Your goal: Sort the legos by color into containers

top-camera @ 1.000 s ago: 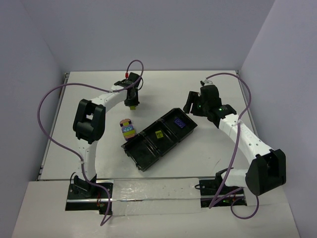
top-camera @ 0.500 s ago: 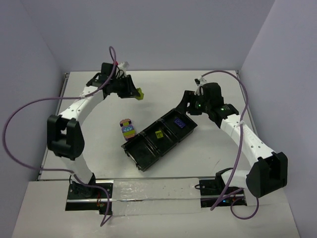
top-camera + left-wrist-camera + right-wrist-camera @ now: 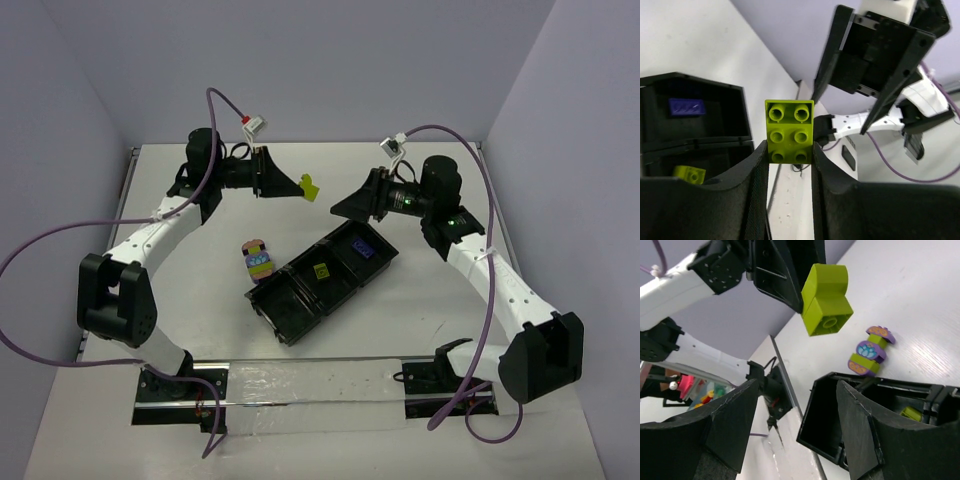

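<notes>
My left gripper (image 3: 297, 186) is raised above the table's far side, shut on a yellow-green lego (image 3: 311, 187). The lego (image 3: 789, 131) sits on its side between the left gripper's (image 3: 789, 150) fingers. My right gripper (image 3: 343, 207) faces it from the right, open and empty, a short gap away. From the right gripper (image 3: 797, 390), the held lego (image 3: 826, 299) hangs just ahead. The black tray of containers (image 3: 285, 308) lies diagonally mid-table. A purple lego (image 3: 362, 248) is in its far compartment and a yellow-green lego (image 3: 320, 271) in the middle one.
A multicoloured block of stacked legos (image 3: 258, 259) lies on the table just left of the tray, also seen from the right wrist (image 3: 870, 351). Purple cables loop over both arms. Walls close the table's far side and both flanks.
The left arm has lifted the yellow-green lego off the table's far side and swung it up and right. The right gripper has risen and turned left to face it.
</notes>
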### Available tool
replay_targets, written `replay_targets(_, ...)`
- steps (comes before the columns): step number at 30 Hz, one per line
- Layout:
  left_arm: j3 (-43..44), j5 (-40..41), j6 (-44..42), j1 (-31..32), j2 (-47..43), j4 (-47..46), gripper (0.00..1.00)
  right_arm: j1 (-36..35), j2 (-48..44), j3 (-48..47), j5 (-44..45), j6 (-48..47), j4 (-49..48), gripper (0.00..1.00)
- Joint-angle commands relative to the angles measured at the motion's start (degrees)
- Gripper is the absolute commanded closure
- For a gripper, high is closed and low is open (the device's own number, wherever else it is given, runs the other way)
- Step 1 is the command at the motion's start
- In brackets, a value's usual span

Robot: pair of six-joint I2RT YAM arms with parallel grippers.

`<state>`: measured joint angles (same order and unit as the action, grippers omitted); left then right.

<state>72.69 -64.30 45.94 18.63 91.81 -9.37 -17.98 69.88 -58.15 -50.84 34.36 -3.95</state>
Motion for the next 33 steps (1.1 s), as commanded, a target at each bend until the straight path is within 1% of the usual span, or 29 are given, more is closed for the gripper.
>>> replay_targets(1, 0.3, -4.8, 5.3, 1.5, -3.2, -10.7, 1.00, -0.2, 1.5, -1.4, -2.7, 3.9, -7.5, 0.29)
replay_targets(7, -0.2, -5.1, 6.9, 3.4, -3.2, -13.4, 1.00, -1.9, 5.5, -3.9, -2.8, 5.6, -9.6, 0.28)
replay_targets(14, -0.4, -4.9, 6.8, 4.6, -3.1, -13.7, 1.00, -2.8, 7.6, -5.6, -3.5, 7.9, -13.0, 0.28)
replay_targets(17, -0.4, -4.9, 6.8, 4.7, -3.0, -13.6, 1.00, -2.9, 8.1, -6.1, -4.1, 8.1, -13.7, 0.29)
replay_targets(19, -0.3, -4.8, 6.8, 4.8, -2.8, -13.6, 1.00, -3.0, 8.3, -5.9, -5.2, 9.0, -15.1, 0.32)
replay_targets(23, -0.1, -5.1, 6.9, 4.8, -2.3, -13.8, 1.00, -3.1, 8.4, -5.5, -5.6, 9.8, -16.8, 0.32)
replay_targets(24, 0.0, -5.1, 7.0, 4.8, -2.2, -13.9, 1.00, -3.1, 8.6, -5.5, -5.5, 9.9, -16.9, 0.34)
replay_targets(26, 0.1, -5.0, 7.1, 4.9, -2.3, -14.0, 1.00, -3.1, 9.0, -5.6, -5.9, 10.2, -17.2, 0.40)
replay_targets(28, 0.3, -4.9, 7.1, 4.8, -2.3, -14.1, 1.00, -3.1, 9.5, -5.0, -6.7, 11.3, -18.6, 0.59)
replay_targets(30, 0.3, -4.7, 7.2, 4.8, -2.2, -14.1, 1.00, -3.1, 9.5, -4.4, -6.9, 11.7, -19.5, 0.75)
replay_targets(31, 0.4, -4.6, 7.1, 4.8, -2.2, -14.0, 1.00, -3.1, 9.4, -4.3, -6.9, 11.5, -19.5, 0.81)
replay_targets(33, 0.3, -4.1, 7.0, 4.6, -2.2, -13.8, 1.00, -3.1, 9.1, -3.8, -7.0, 11.0, -18.4, 0.90)
